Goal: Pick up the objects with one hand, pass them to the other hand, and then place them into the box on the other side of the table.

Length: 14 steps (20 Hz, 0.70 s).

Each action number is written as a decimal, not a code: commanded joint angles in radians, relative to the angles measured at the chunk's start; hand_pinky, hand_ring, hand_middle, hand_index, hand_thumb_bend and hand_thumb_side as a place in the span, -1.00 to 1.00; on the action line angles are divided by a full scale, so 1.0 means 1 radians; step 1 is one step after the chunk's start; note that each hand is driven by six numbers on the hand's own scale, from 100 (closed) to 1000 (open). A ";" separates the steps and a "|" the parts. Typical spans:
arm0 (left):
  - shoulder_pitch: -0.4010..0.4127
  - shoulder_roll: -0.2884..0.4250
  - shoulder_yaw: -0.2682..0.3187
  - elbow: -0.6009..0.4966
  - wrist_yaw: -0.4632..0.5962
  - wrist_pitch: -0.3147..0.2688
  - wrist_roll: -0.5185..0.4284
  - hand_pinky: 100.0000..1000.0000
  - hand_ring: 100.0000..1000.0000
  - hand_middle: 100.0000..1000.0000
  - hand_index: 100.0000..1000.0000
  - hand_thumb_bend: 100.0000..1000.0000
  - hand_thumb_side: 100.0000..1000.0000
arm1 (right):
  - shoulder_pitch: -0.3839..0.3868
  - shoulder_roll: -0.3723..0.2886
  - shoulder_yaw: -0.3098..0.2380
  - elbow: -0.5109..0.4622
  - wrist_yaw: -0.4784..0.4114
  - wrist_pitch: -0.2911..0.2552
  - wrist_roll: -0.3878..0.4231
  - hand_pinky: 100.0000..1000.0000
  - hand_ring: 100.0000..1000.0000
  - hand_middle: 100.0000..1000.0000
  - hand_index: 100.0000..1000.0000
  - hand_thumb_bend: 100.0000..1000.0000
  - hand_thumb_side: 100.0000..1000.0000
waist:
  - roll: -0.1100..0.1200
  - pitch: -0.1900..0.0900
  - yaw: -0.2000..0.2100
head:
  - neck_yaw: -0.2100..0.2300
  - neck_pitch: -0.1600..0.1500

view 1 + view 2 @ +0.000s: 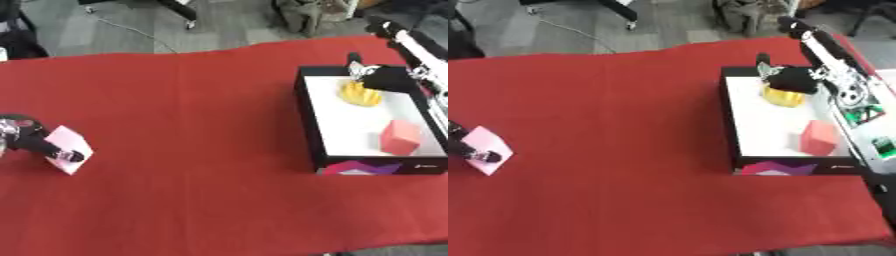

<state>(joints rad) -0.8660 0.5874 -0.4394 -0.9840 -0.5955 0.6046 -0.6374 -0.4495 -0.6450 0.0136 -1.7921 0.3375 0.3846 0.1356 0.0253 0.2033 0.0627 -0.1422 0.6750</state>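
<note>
The left robot hand (26, 136) is cut off at the picture's edge, so its fingers are mostly hidden; a dark fingertip lies on one pink block (68, 148) on the red worktop (192, 125), and I cannot tell how it is set. The right robot hand (381, 77) sits over the box (308, 120), fingers open near one yellow thing (359, 95) whose shape is unclear. One red block (401, 137) rests in the box, nearer the front.
</note>
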 commanded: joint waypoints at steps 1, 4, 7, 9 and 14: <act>-0.021 0.008 0.014 0.011 -0.012 0.169 -0.144 0.74 0.57 0.37 0.50 -0.34 -0.26 | -0.011 -0.015 -0.008 -0.005 -0.002 0.002 -0.003 1.00 1.00 0.84 1.00 -1.00 -0.50 | -0.001 -0.017 0.000 | 0.004 0.000; -0.027 0.006 0.010 -0.011 -0.001 0.187 -0.114 0.67 0.44 0.22 0.32 -0.84 -0.37 | -0.009 -0.015 -0.008 -0.002 -0.002 0.002 -0.002 1.00 1.00 0.83 1.00 -1.00 -0.50 | -0.002 -0.019 0.002 | 0.005 0.002; -0.028 0.018 0.000 -0.060 0.012 0.204 -0.089 0.62 0.39 0.16 0.25 -1.00 -0.45 | -0.009 -0.016 -0.007 -0.002 0.000 0.001 -0.003 1.00 1.00 0.83 1.00 -1.00 -0.51 | -0.002 -0.020 0.003 | 0.006 0.002; -0.022 0.042 -0.010 -0.131 0.009 0.207 -0.079 0.61 0.37 0.15 0.25 -1.00 -0.48 | -0.010 -0.017 -0.008 -0.003 -0.001 0.000 -0.003 1.00 1.00 0.83 1.00 -1.00 -0.51 | -0.002 -0.020 0.004 | 0.007 0.003; -0.003 0.098 0.004 -0.372 -0.044 0.217 -0.010 0.53 0.31 0.12 0.27 -1.00 -0.46 | -0.026 -0.016 -0.007 -0.019 -0.011 -0.004 -0.004 1.00 1.00 0.83 1.00 -1.00 -0.49 | -0.001 -0.020 0.010 | 0.005 0.003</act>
<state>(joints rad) -0.8574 0.6398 -0.4511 -1.2888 -0.6236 0.6969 -0.5452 -0.4589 -0.6404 0.0136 -1.7894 0.3327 0.3840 0.1337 0.0242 0.2033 0.0706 -0.1378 0.6755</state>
